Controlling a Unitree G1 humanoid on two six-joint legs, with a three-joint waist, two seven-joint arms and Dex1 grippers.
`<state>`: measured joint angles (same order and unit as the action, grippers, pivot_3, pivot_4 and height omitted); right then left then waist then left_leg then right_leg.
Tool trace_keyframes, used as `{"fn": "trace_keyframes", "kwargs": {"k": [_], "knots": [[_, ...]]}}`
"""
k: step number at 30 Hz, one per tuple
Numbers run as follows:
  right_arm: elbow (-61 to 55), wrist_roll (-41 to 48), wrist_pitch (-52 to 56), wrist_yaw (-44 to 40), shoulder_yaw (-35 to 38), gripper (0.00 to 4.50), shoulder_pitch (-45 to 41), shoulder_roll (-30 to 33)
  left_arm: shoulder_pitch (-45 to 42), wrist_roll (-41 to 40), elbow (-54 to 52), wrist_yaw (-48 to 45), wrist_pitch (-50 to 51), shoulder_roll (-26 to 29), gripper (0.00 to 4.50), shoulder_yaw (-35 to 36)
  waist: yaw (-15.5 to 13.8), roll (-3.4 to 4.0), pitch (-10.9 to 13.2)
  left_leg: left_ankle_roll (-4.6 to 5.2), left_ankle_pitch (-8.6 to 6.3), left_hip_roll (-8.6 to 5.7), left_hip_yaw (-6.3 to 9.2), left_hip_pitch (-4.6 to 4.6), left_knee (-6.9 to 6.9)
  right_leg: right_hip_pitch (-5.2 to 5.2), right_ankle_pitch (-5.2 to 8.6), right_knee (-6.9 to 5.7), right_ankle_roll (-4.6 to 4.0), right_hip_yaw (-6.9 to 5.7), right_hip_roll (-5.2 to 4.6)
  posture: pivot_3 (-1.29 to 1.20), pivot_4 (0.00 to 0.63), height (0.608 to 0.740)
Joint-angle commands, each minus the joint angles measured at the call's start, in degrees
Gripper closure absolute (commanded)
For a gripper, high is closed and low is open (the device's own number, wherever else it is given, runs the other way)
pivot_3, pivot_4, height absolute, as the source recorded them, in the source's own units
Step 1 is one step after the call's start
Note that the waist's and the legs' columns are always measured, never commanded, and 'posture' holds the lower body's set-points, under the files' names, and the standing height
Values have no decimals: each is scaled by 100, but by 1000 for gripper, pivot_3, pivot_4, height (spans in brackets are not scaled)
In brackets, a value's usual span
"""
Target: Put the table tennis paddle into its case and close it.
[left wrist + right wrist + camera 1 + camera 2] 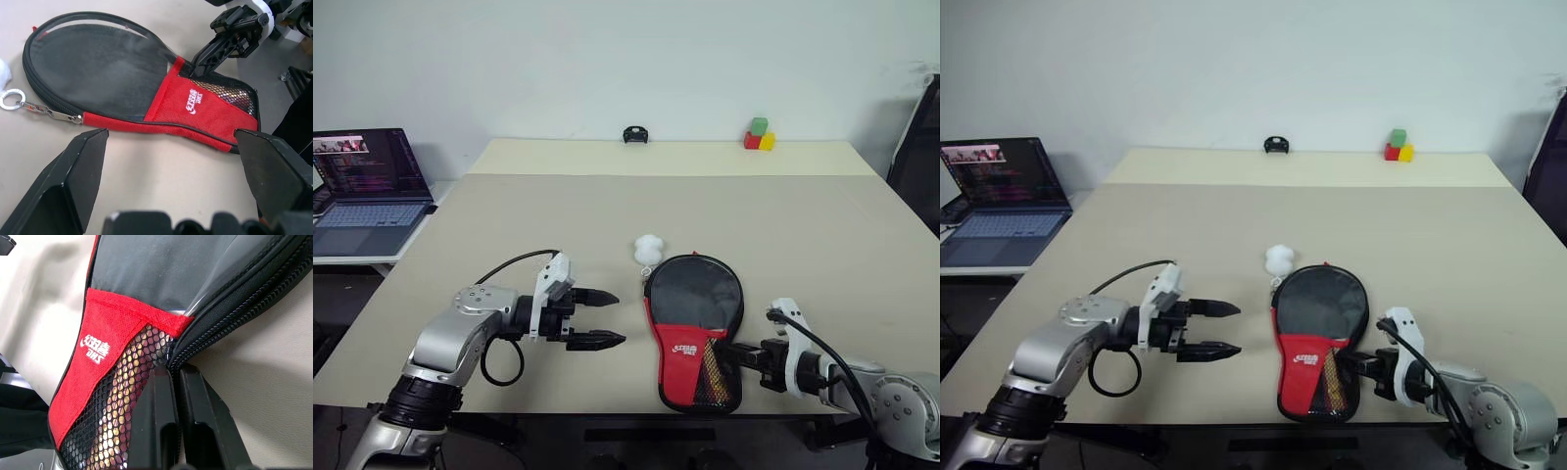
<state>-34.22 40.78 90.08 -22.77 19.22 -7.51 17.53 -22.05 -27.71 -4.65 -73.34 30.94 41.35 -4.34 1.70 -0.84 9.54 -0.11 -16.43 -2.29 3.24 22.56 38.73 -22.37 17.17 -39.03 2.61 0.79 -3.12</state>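
1. Paddle point(110, 406) is already in its case point(695, 328): you can make out the striped handle thru the mesh pocket point(230, 95) at the narrow end. The rubber face is visible too; the round part shows it dark under a clear cover, so judge it as inside.
2. Case lies flat on the table point(607, 206), near the front edge, round end pointing away from you, red part w/ white logo toward you. White fluffy ball point(648, 249) sits just beyond the round end, linked by a ring and chain to a metal pull on the case's left edge.
3. R gripper point(747, 354) is pinched tight, tips at the right edge of the case where the red part meets the zipper track. Prob. nipping the zip pull or the edge fabric, but what's between the tips is hidden, can't tell.
4. L gripper point(602, 317) is spread wide, holding nothing, hovering over the table just left of the case, fingers pointing at it, not touching.
5. Progress: insertion done, closing isn't. In the right wrist view the zipper teeth look parted along the right side, so that stretch reads as unzipped. How much of the edge is shut elsewhere, can't tell.
6. Left to do, as I judge it: pin the case w/ your L claw, then run the zip round w/ your R.
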Motion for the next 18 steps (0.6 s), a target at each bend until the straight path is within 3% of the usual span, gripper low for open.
{"fn": "trace_keyframes", "kwargs": {"k": [1,7,13,18], "knots": [[-121,-7,-207,69,118,3985,87,51,-80,-20,-77,-51,-85,28,0,12,0,0,0,0,0,0,0,0,0,0,0,0,0,0,0,0,150,740],[-324,62,-419,57,250,2154,363,213,0,-33,-121,-20,-85,26,0,22,-1,0,0,0,0,0,1,-4,0,4,0,-1,0,0,0,0,150,740],[-536,580,-851,-513,633,172,469,700,37,-41,-151,2,-86,-9,0,4,-4,0,0,0,0,-2,0,-6,1,8,0,0,1,0,-1,0,150,740],[-644,905,-1419,-862,611,42,-237,1284,52,-52,-139,86,-53,-63,0,18,31,4,3,1,0,1,-5,-15,0,9,0,-4,1,7,2,0,150,740]]}}
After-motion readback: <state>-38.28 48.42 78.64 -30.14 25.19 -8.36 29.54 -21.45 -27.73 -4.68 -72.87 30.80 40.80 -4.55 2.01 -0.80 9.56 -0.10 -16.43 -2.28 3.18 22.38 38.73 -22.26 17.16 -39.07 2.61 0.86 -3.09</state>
